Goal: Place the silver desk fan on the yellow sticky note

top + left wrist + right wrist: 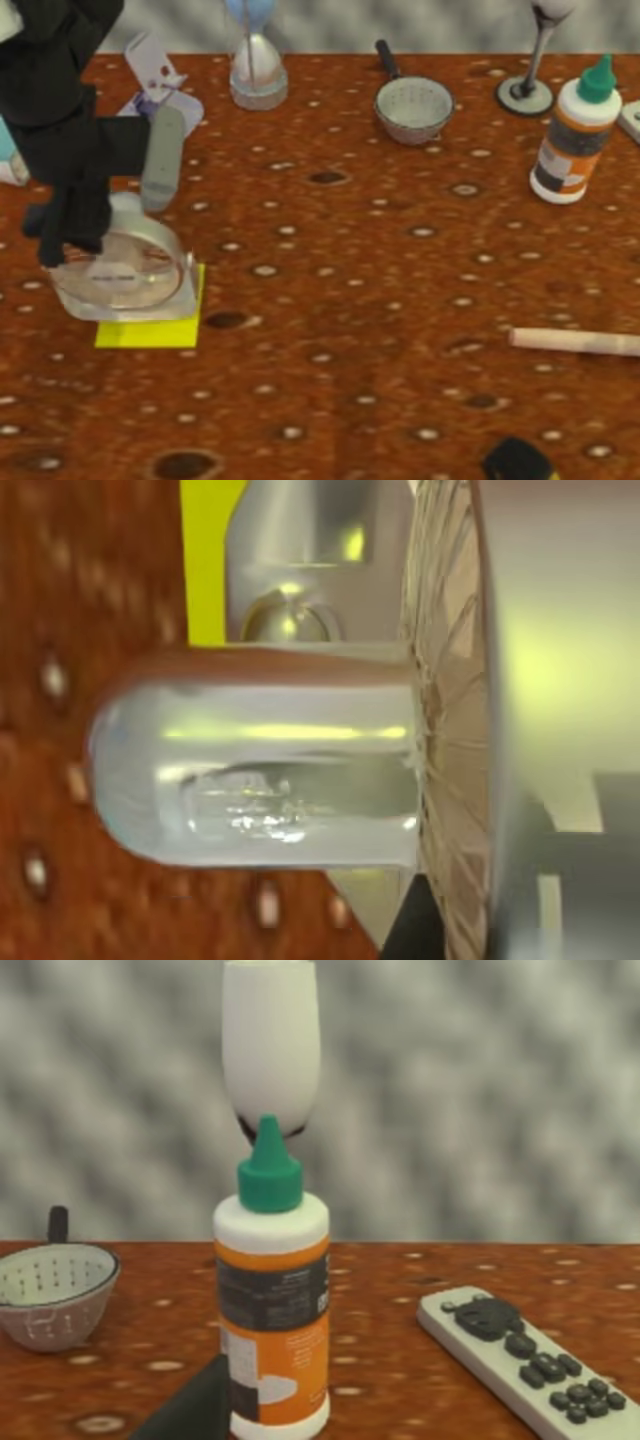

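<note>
Top view places our left tool (70, 225) at the left edge of the frame, just above centre height, directly over the silver desk fan (125, 270). The fan rests with its round wire cage facing sideways, and its lower part overlaps the yellow sticky note (150, 325), which lies flat on the desk (380, 300) in the lower left of the frame. Only the bottom strip and right edge of the note remain visible under the fan. We cannot tell from any view whether the left tool is open or closed on the fan, because the dark arm hides the fingers.

Left wrist view shows the fan's rounded knob (260, 780) filling the centre of the frame, the grille (450, 730) running down the right of centre, and a patch of yellow note (205, 560) at the upper left.

We see the tip of the right tool at the bottom edge of the top view. Right wrist view shows a glue bottle (272, 1300) with a green cap at centre, a strainer (50, 1295) at the left edge and a remote control (525, 1360) at the lower right.
</note>
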Robot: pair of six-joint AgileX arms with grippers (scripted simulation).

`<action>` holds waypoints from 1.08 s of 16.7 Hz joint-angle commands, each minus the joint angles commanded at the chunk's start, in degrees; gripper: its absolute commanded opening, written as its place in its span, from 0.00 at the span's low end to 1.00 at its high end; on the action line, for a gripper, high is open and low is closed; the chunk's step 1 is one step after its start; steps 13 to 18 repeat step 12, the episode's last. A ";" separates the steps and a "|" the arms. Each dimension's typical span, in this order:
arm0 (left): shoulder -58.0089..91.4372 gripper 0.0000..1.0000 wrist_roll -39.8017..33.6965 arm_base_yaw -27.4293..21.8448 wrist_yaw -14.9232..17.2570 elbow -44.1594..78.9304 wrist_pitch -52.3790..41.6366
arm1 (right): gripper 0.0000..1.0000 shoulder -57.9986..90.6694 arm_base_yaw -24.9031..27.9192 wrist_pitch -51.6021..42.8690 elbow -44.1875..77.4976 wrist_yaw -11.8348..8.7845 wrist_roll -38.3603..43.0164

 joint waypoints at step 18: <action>0.00 1.00 0.00 0.00 0.00 0.00 0.00 | 1.00 0.00 0.00 0.00 0.00 0.00 0.00</action>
